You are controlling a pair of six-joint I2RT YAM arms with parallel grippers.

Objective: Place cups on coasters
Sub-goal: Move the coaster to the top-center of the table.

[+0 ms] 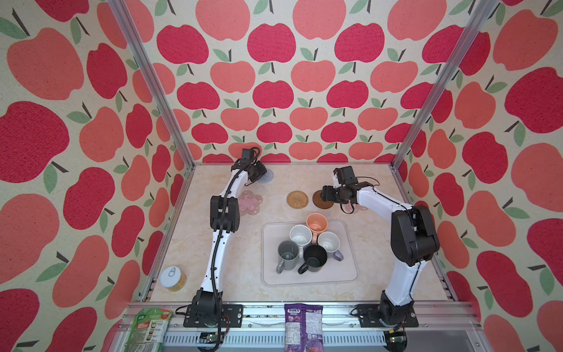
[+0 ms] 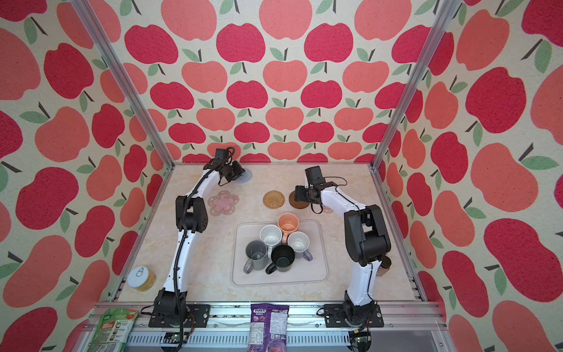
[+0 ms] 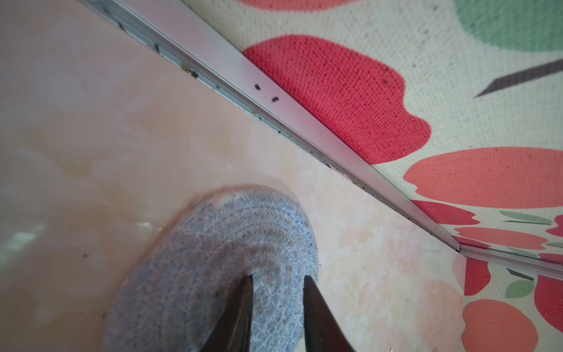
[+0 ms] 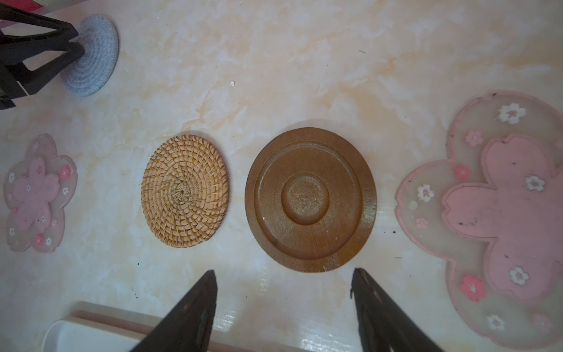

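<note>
Several cups stand bunched on the pale tray (image 1: 350,274): grey (image 1: 288,254), white (image 1: 300,234), black (image 1: 315,258), peach (image 1: 316,222) and lavender (image 1: 329,242). Behind the tray lie the coasters: pink flower (image 1: 251,202), rattan (image 1: 297,199), dark brown (image 4: 310,199) and a second pink flower (image 4: 502,213). The grey-blue crocheted one (image 3: 213,259) lies at the back left. My left gripper (image 3: 278,276) hovers at that coaster, its jaws a narrow gap apart with nothing pinched. Above the brown coaster's near edge, my right gripper (image 4: 283,271) stands open and empty.
The back wall's metal rail (image 3: 274,103) runs close behind the crocheted coaster. A yellow can (image 1: 173,279) stands at the front left. A green bag (image 1: 149,329) and a purple snack bag (image 1: 303,326) lie on the front frame.
</note>
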